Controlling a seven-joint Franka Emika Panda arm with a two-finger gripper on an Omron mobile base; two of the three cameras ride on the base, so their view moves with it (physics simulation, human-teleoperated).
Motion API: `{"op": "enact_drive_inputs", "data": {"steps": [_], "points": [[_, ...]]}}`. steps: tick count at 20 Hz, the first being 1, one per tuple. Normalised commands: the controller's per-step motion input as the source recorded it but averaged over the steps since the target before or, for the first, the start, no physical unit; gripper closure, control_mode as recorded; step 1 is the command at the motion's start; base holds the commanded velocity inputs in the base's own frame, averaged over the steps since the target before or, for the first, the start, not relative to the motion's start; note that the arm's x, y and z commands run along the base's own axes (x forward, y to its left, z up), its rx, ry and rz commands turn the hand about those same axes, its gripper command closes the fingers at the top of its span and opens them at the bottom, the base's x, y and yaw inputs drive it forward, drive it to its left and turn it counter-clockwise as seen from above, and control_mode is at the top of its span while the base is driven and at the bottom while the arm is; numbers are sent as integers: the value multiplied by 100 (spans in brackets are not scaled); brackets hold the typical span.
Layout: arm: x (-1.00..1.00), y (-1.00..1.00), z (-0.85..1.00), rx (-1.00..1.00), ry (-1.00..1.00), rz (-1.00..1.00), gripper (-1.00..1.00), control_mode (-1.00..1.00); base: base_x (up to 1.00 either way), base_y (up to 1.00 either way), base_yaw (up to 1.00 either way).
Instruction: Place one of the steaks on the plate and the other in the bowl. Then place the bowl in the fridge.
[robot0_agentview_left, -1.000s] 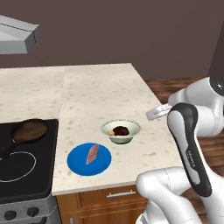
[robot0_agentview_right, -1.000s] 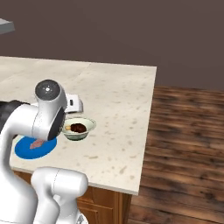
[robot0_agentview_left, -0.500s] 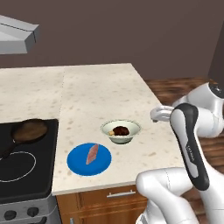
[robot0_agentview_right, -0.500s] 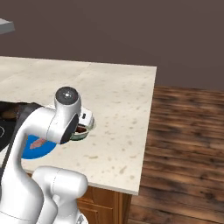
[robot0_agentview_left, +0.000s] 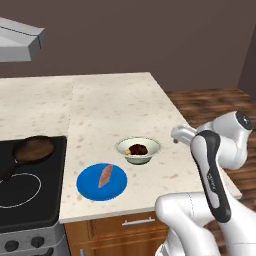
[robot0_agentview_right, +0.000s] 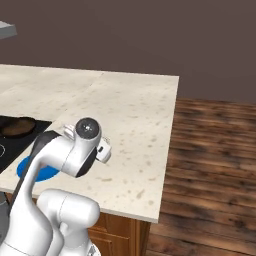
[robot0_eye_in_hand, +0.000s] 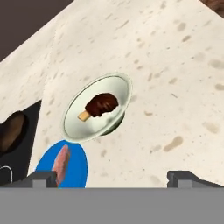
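Speckled cream counter (robot0_agentview_left: 110, 105) mid-frame, wood floor (robot0_agentview_right: 210, 150) at right, black cooktop (robot0_agentview_left: 30, 190) cut off lower left, gripper (robot0_eye_in_hand: 113, 176) fingers wide apart, empty

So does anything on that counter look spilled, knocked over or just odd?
Nothing stands out. The pink steak lies flat on the blue plate, the brown drumstick sits inside the upright bowl, and the counter shows no spills.
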Motion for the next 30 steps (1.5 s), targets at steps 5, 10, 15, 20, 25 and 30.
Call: {"op": "enact_drive_inputs", "data": {"steps": [5,10,15,20,25,30], "points": [[50,0,-3,10,4,-12,-100,-100,0,0,0],[40,0,-15,7,11,-5,-100,-100,0,0,0],[43,0,-37,0,23,0,-100,-100,0,0,0],[43,0,-34,0,20,0,-100,-100,0,0,0],[42,0,-31,0,7,0,-100,-100,0,0,0],[29,0,-25,4,-1,0,-100,-100,0,0,0]]}}
